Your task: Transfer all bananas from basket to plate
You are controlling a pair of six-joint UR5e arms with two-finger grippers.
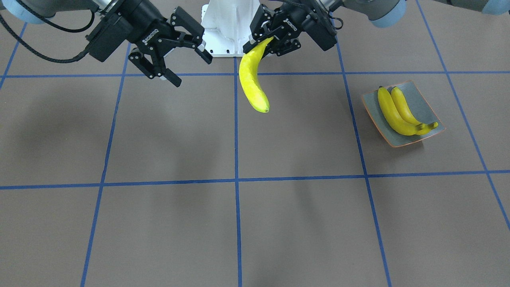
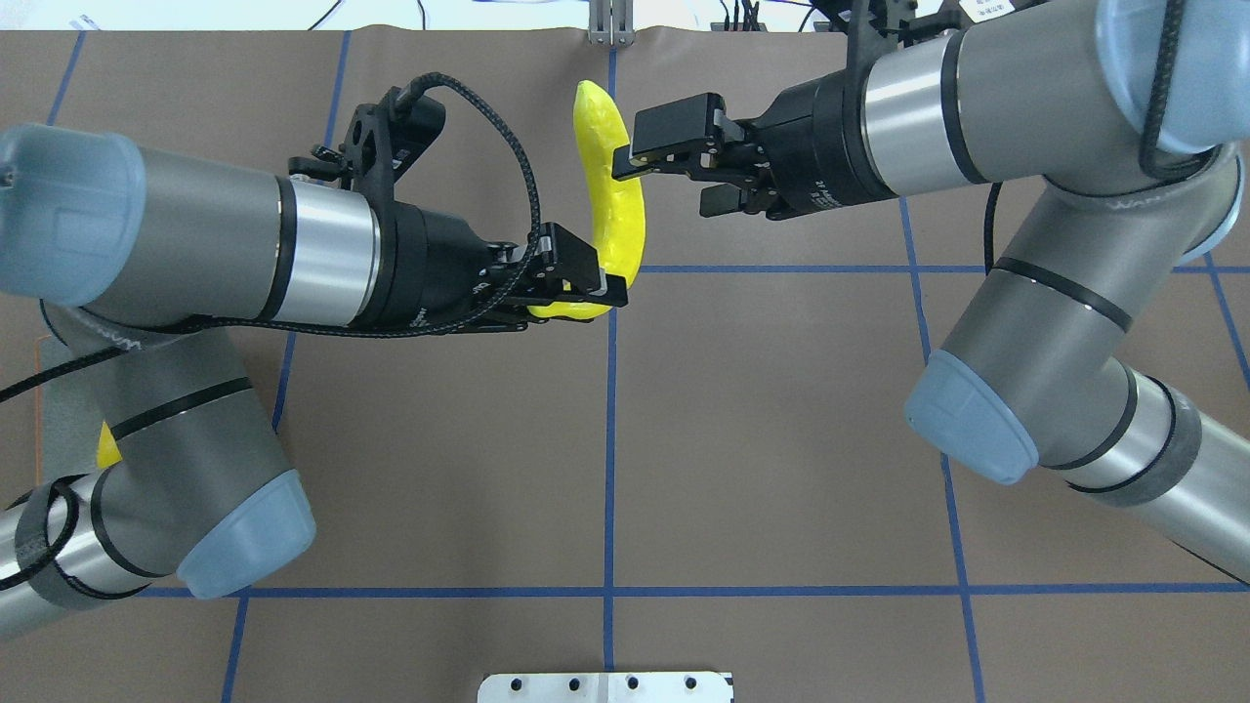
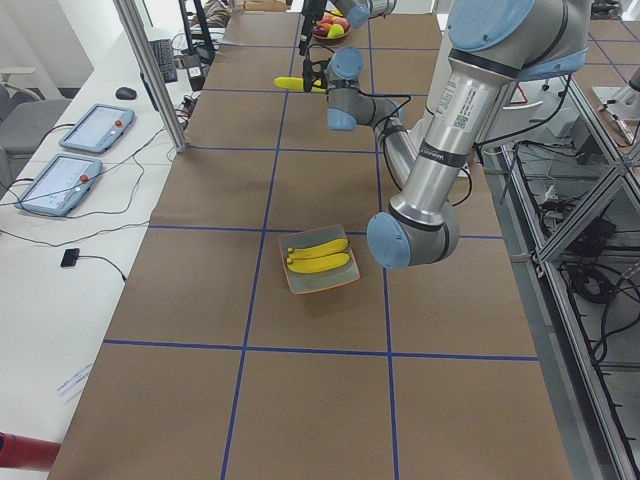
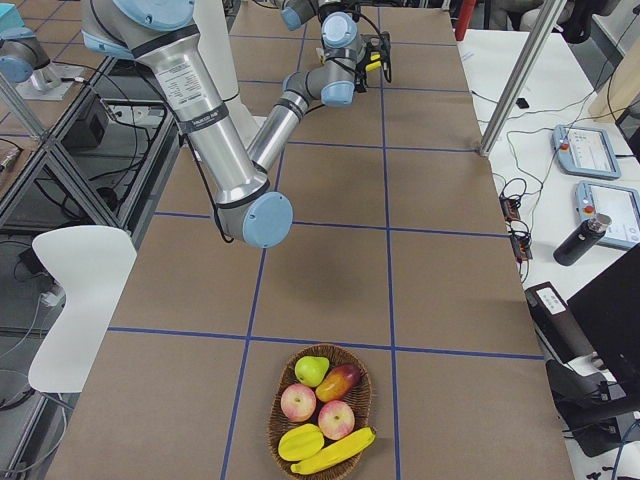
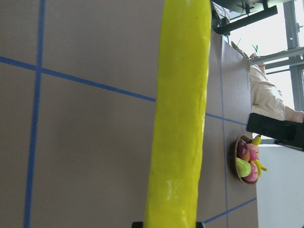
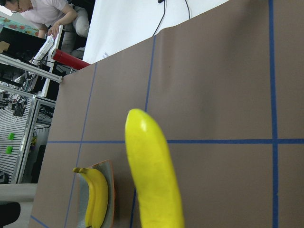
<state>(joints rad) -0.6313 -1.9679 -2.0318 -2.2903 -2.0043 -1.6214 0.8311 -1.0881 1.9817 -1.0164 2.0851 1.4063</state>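
A banana [image 1: 252, 81] is gripped by one end in the left gripper [image 1: 265, 42], whose jaws are clenched on it. It is hung in the air over the middle of the desk [image 1: 159, 223], slightly toward the edge opposite the robot's base. The right gripper [image 1: 192, 70] is seen released, its jaws wide apart and clear of the fruit, just beside it.

The plate [image 1: 423, 103] is set toward the desk's end on the robot's left, well in from every edge. Two bananas [image 1: 392, 113] are laid in it side by side, touching. The basket [image 4: 272, 428] is placed near the opposite end edge, and one last banana [image 4: 335, 452] is seen in it among other fruit.

The step in hand is judged to be the close of a hand-over between the arms, with the carry to the plate not yet made. For the next move, the left arm is to be swung toward the plate and the banana lowered lengthwise beside the pair. Only then are the jaws to be opened. Because the fruit is held by one end, some swing is to be expected, so a slow descent is advised.

Only narrow bare strips are left on the plate beside the pair, so a drop near the orange rim could be rolled off. Nothing is seen standing on the desk between the held banana and the plate. Room is also shown for the right arm to be drawn back toward the basket.
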